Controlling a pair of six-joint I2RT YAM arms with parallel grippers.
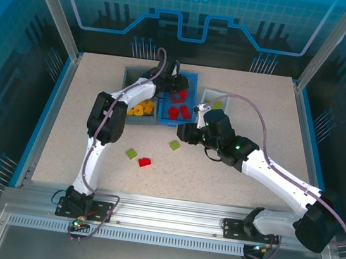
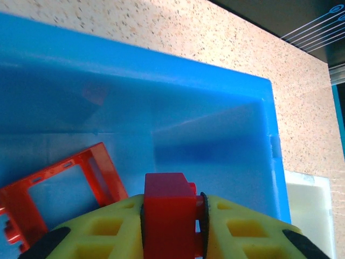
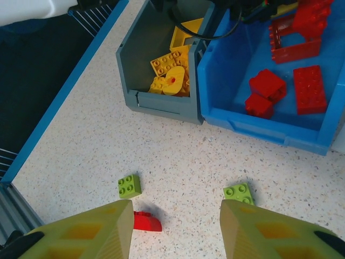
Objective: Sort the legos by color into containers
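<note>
Left gripper [image 2: 172, 218] pinches a red brick [image 2: 168, 202] over the blue bin [image 2: 215, 108]; a red frame [image 2: 59, 189] lies inside at 9 o'clock. Right gripper [image 3: 175, 226] hangs above the table [image 3: 178, 156], jaws apart, holding nothing. Green brick [image 3: 129, 185] at 11 o'clock, second green brick [image 3: 239, 192] at 2, red slope [image 3: 146, 221] at 9. Grey bin [image 3: 161, 102] holds yellow bricks [image 3: 170, 73].

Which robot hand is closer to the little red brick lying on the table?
Right. The right gripper hangs open high above the table, nearer the loose red brick. The left gripper is farther back, over the blue bin, shut on a second red brick.
</note>
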